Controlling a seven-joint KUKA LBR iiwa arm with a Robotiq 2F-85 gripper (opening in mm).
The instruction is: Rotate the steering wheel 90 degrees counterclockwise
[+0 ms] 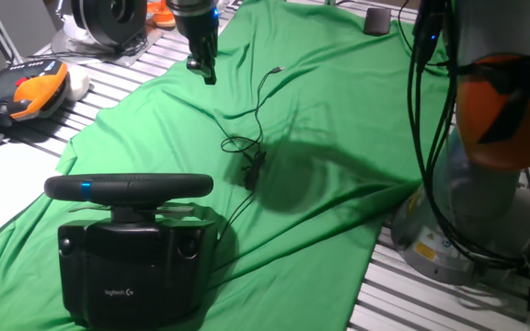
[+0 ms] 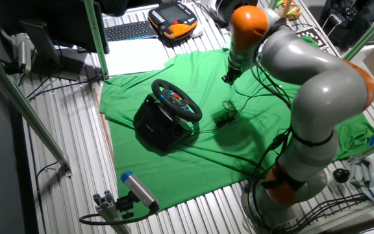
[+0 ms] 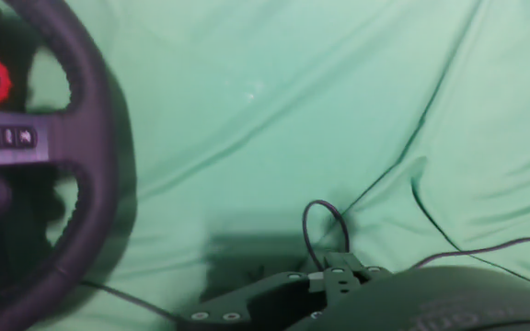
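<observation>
Wheel: black padded steering wheel rim (image 1: pixel 129 188) on boxy black Logitech base (image 1: pixel 134 267), nearest us on green cloth (image 1: pixel 320 110).
Handling: we expect a stiff, grippy rim; pinch its padded edge.
Tool: black two-finger tool (image 1: pixel 202 67) far behind, empty; fully closed.

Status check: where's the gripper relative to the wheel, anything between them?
Gripper up off the cloth, clear of the steering wheel, holding nothing. Wheel untouched on its base. Loose black cable lies between them.
</observation>
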